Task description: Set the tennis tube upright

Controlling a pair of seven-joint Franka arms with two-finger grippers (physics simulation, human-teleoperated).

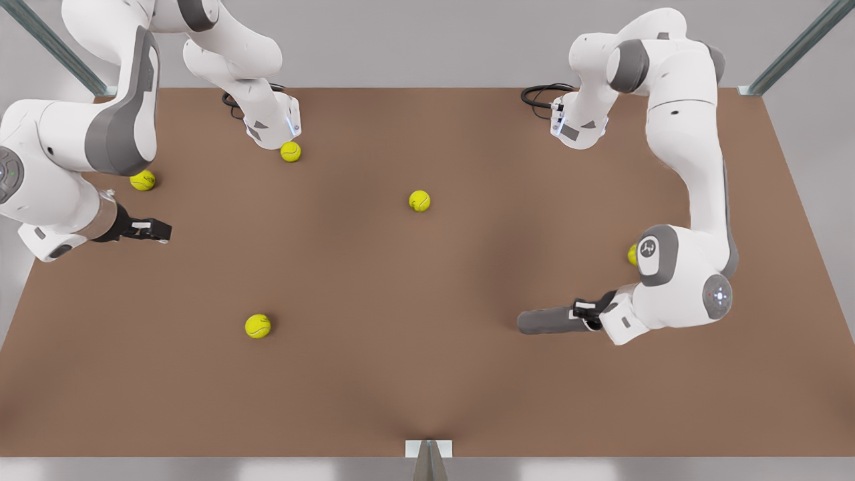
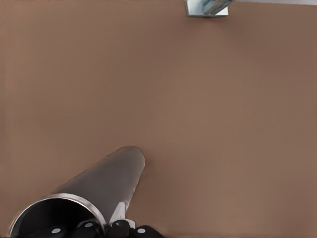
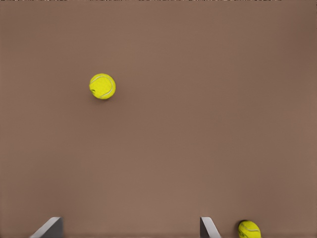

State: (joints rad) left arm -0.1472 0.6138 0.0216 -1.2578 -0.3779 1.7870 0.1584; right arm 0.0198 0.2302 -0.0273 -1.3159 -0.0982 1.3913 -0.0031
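My left gripper [image 1: 585, 312] is on the front view's right, low over the brown tabletop [image 1: 414, 374], clenched on the rimmed end of the long matte dark-grey tennis tube [image 1: 544, 321]. In the left wrist view the shiny silver rim [image 2: 74, 200] sits right against my black fingers [image 2: 119, 229], and the tube's grey body [image 2: 111, 176] runs away from the camera, lying on its side along the table. Its closed far end points toward the front view's left. A metal bracket [image 2: 207, 7] at the table edge shows beyond it.

My right gripper [image 1: 155, 229] is on the front view's left, hovering over the table and holding nothing; this arm waits. Its two grey fingertips [image 3: 49, 228] stand well apart in the right wrist view, so it's released, with bare table between them.

Yellow-green tennis balls are scattered about: one near the table's middle [image 1: 419, 200], one toward the near-left [image 1: 258, 326], one beside the far-left arm base [image 1: 290, 151], one tucked under my right arm [image 1: 142, 180], and one half hidden behind my left arm [image 1: 632, 254]. The right wrist view catches two balls, one out ahead [image 3: 102, 86] and one just beside a fingertip [image 3: 249, 229].
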